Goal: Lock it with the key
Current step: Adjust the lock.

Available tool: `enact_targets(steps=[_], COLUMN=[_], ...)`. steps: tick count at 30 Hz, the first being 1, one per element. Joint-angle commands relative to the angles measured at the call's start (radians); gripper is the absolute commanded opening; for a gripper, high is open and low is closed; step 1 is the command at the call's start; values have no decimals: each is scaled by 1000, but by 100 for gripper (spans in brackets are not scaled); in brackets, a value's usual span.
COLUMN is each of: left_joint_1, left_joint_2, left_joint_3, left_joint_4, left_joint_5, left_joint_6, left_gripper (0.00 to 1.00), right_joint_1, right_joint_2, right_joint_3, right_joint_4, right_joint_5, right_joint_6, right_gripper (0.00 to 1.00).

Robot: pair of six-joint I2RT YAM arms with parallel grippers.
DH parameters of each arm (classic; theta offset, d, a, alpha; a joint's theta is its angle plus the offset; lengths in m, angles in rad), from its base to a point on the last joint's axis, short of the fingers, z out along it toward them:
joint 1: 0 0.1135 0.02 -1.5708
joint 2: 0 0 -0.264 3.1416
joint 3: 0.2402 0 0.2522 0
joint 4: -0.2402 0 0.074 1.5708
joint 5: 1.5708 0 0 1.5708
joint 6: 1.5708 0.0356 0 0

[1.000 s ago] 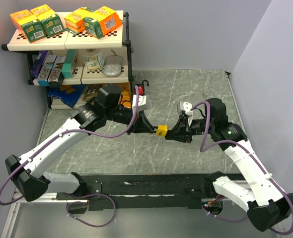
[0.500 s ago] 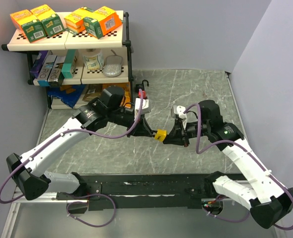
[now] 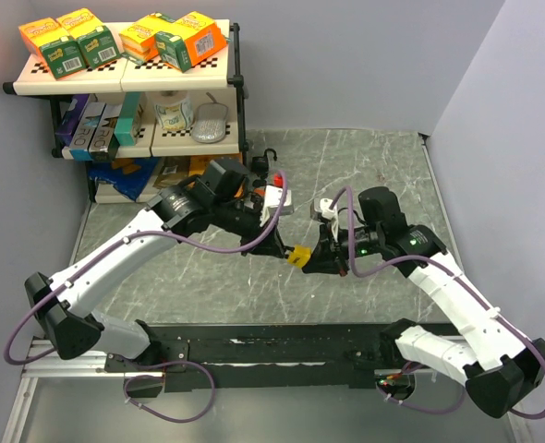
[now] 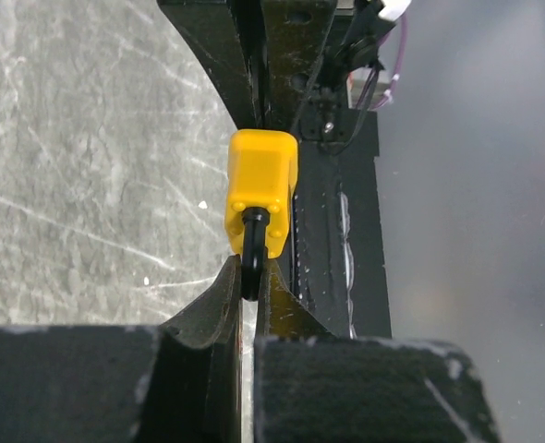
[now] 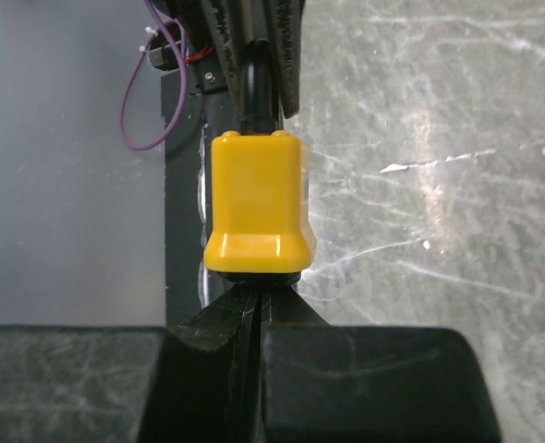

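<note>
A yellow padlock (image 3: 299, 253) hangs in the air between my two grippers above the marble table. My left gripper (image 3: 285, 245) is shut on its black shackle (image 4: 251, 251), with the yellow body (image 4: 261, 189) just beyond the fingertips (image 4: 219, 305). My right gripper (image 3: 315, 259) comes from the other side and is shut on a thin key at the bottom face of the padlock (image 5: 257, 203). The key is almost wholly hidden between the fingertips (image 5: 286, 309) and the lock. In the right wrist view the left fingers pinch the shackle (image 5: 257, 92) on the far side.
A shelf rack (image 3: 125, 78) with orange and green boxes stands at the back left. A black rail (image 3: 272, 346) runs along the near edge below the padlock. A small black hook (image 3: 271, 155) lies on the table behind the left wrist. Grey walls enclose the back and right.
Both grippers have drifted slightly toward the near edge with the padlock between them. The left forearm has swung right and the right wrist has moved left. The left grip is unchanged, while the right gripper has closed slightly.
</note>
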Motion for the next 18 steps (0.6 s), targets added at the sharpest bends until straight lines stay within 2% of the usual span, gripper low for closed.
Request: enact_targets(steps=[1, 8, 11, 14, 18], left_joint_1=[-77, -114, -114, -114, -115], left_joint_2=[70, 96, 70, 28, 39], left_joint_3=[32, 15, -39, -86, -74], left_joint_4=[28, 65, 141, 223, 215], left_joint_5=[-12, -10, 26, 49, 73], left_joint_6=[33, 10, -19, -45, -18], left_gripper=[1, 1, 1, 1, 1], right_joint_1=[30, 31, 30, 30, 34], right_joint_2=[4, 10, 4, -3, 16], right_joint_3=[84, 66, 51, 31, 43], right_joint_4=[288, 434, 504, 561, 540], right_joint_5=[-88, -84, -71, -67, -81], right_joint_6=[106, 261, 305, 336, 293], right_gripper=[0, 0, 0, 0, 0])
